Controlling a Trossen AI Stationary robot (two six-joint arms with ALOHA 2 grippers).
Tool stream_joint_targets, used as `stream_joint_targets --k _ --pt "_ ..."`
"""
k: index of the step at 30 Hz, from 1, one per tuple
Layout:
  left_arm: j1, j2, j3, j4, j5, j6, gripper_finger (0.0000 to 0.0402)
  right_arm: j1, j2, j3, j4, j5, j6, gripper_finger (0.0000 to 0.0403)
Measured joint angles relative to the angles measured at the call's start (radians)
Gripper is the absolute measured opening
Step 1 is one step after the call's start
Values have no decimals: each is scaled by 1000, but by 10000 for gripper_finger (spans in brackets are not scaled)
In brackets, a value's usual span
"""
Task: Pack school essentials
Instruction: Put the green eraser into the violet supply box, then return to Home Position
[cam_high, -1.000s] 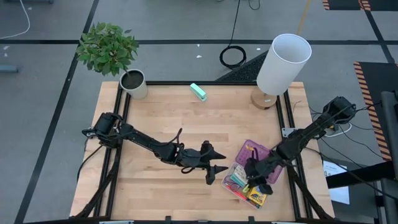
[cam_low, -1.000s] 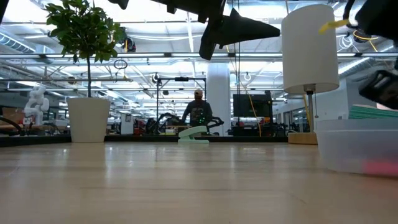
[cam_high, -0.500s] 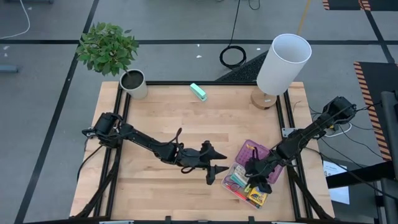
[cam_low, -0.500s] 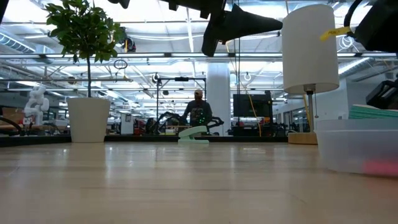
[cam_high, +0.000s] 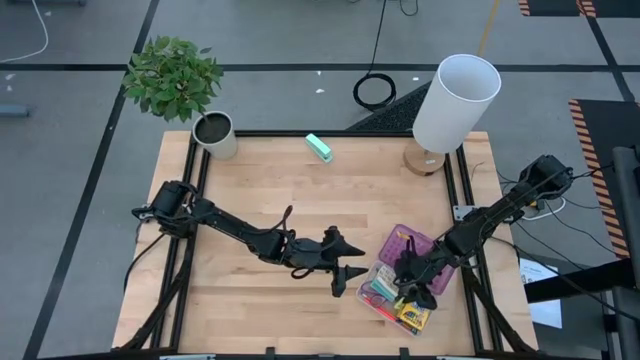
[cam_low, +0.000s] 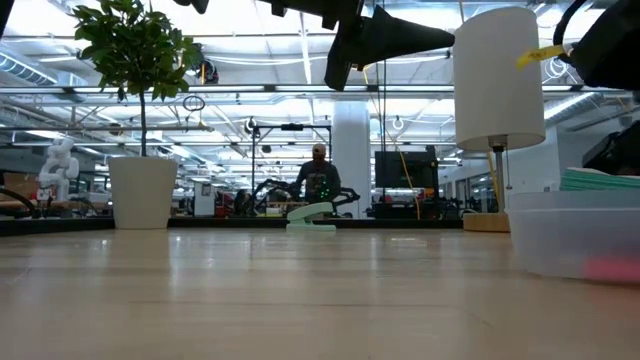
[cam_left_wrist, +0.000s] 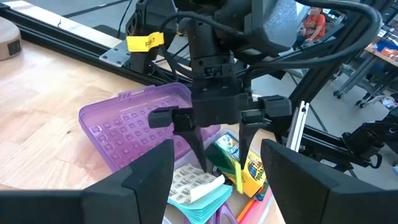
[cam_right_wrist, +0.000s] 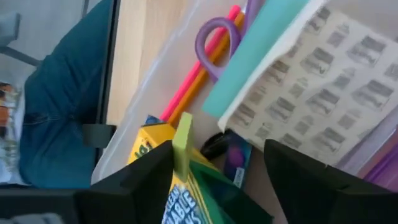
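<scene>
My right fingers (cam_left_wrist: 221, 163) hang spread over the crayon box (cam_high: 411, 317) in the clear case (cam_high: 372, 301) at the bench's five o'clock, having just opened, while my left fingers (cam_high: 352, 275), also apart, wait beside it

Low view: wooden tabletop (cam_low: 300, 300) seen edge-on, arms overhead, container at right.

Dark left-arm pincer (cam_low: 385, 40) hangs at top centre, well above the tabletop, pointed fingers aimed right; can't tell if they're parted. More dark arm hardware with a yellow tag (cam_low: 540, 52) at the top right corner. Tall white cylindrical lamp shade (cam_low: 497, 78) on a thin stem over a round wooden base (cam_low: 487, 223), right of centre. Translucent plastic container (cam_low: 575, 235) at the right edge, blurred, pink smear inside, teal-edged stack (cam_low: 598, 181) over its rim. Small pale-teal block (cam_low: 312, 215) at the far edge, centre. Leafy green plant in a white cylindrical pot (cam_low: 143, 190) far left. A person stands in the room behind.
</scene>
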Motion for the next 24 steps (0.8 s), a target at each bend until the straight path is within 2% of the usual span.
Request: stream_joint_targets --k 14,21,24 --pt "0 0 0 0 0 13 241 1 -19 0 11 12 -114 243" --pt "-2 0 0 1 -21 110 241 1 -156 0 2 21 -232 242" --pt "1 -1 0 2 -29 164 241 1 -238 0 -13 76 -350 240"
